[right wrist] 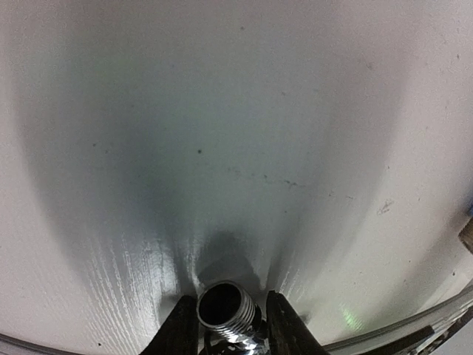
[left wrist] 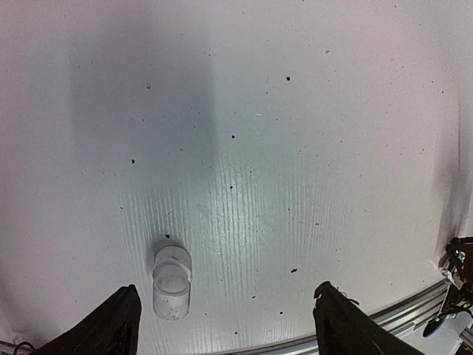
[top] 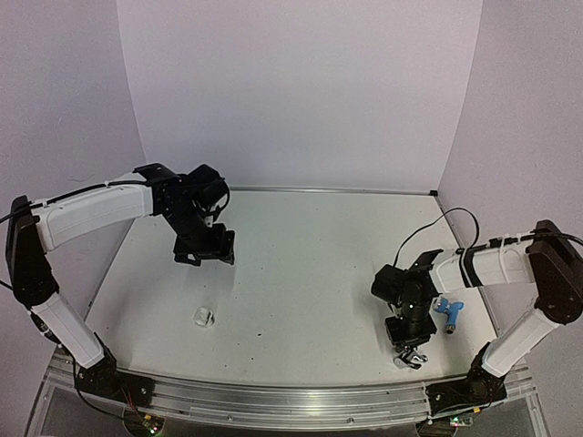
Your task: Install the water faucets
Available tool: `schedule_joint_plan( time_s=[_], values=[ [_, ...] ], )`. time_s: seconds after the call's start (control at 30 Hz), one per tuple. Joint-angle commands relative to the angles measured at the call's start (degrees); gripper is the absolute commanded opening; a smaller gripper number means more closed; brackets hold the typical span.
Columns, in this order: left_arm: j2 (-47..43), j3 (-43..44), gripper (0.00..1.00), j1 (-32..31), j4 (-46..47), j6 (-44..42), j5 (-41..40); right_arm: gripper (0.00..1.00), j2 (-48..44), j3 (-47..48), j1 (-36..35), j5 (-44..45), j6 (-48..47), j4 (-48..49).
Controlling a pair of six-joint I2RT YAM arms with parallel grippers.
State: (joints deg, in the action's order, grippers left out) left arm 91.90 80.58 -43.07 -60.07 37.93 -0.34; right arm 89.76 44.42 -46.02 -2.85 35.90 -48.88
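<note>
The right gripper point(right wrist: 230, 310) is pinching the silver faucet point(right wrist: 219, 303) at its threaded end. In the wrist view a dark finger point(right wrist: 181, 329) sits against each side of the open, ribbed mouth at the bottom centre of the frame. In the overhead view this faucet lies at the lower right, just above the counter's point(top: 319, 264) near rail and directly under the gripper. Only part of its body is hidden behind the fingers.

The faucet looks like solid metal: stiff, fairly heavy for its size, and shiny, so probably slippery on its smooth parts. The threads give the pads something to bite on, but a round end can roll or twist between two flat fingers. A hold further along the body, near the bend, would likely resist turning better.

The blue faucet point(top: 448, 311) lies just beside the right arm's wrist, toward the right edge of the overhead view and apart from the fingers. It is probably lighter.

The left gripper point(left wrist: 233, 329) hangs spread wide and empty over the upper left of the counter. A small white fitting point(left wrist: 172, 285) lies on its side below it, near one finger.
</note>
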Motion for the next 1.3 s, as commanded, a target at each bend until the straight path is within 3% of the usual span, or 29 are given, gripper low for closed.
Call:
schedule_joint_plan(
  time_s=[0.0, 0.17, 0.23, 0.37, 0.43, 0.57, 0.67, 0.8, 0.87, 0.97, 1.07, 1.1, 1.17, 1.2, 1.27],
  values=[
    [-3.13, 3.69, 0.83, -0.09, -0.1, 1.25, -4.21, 0.23, 0.91, -0.42, -0.58, 2.76, 0.06, 4.08],
    [-6.7, 1.18, 0.87, -0.09, 10.04, 2.19, -0.41, 0.01, -0.45, 6.23, -1.04, 7.08, -5.07, 8.14],
    [-8.42, -1.48, 0.89, -0.09, 16.96, 2.94, 4.79, 0.0, -1.19, 8.91, -1.52, 6.83, -9.01, 12.37],
    [-9.18, -11.15, 0.92, 2.43, 40.25, 10.02, 26.32, 0.0, -2.98, 12.3, -4.77, -4.03, -26.85, 31.7],
    [-6.61, -11.68, 0.91, 2.55, 45.4, 12.51, 32.56, 0.0, -2.34, 13.92, -7.82, -7.01, -34.19, 37.56],
    [-2.92, -10.62, 0.86, 2.25, 46.51, 13.23, 40.04, 0.0, 2.88, 19.49, -9.39, -11.82, -42.04, 43.84],
    [-3.0, -12.47, 0.81, 2.27, 46.3, 13.46, 37.83, 0.0, 7.2, 24.23, -9.46, -11.04, -42.79, 44.43],
    [-7.61, -17.86, 0.84, 2.81, 41.01, 13.81, 23.44, 0.01, 19.55, 32.31, -9.62, -3.25, -49.95, 32.88],
    [-11.89, -22.88, 0.86, 4.05, 39.45, 15.38, 16.57, 0.01, 22.46, 32.23, -9.7, 1.75, -54.2, 29.13],
    [-15.05, -26.64, 0.88, 5.52, 39.49, 15.76, 14.68, 0.02, 23.71, 32.18, -9.85, 1.84, -56.91, 27.06],
    [-15.58, -28.3, 0.88, 7.1, 39.46, 14.96, 16.15, 0.13, 25.24, 33.16, -9.87, -0.29, -57.37, 25.1],
    [-15.34, -28.17, 0.89, 7.12, 39.61, 14.65, 16.94, 0.24, 25.28, 33.26, -9.97, -0.87, -56.52, 24.96],
    [-12.66, -27.02, 0.89, 6.89, 40.25, 13.39, 19.54, 0.6, 24.52, 33.24, -9.91, -0.74, -52.35, 24.57],
    [-11.58, -26.41, 0.89, 6.61, 40.62, 12.87, 20.24, 0.73, 23.69, 33.12, -9.88, 0.2, -49.52, 24.55],
    [-9.61, -24.63, 0.89, 5.85, 41.32, 11.73, 21.26, 0.88, 21.46, 32.67, -9.92, 1.43, -44.1, 24.41]
  ],
)
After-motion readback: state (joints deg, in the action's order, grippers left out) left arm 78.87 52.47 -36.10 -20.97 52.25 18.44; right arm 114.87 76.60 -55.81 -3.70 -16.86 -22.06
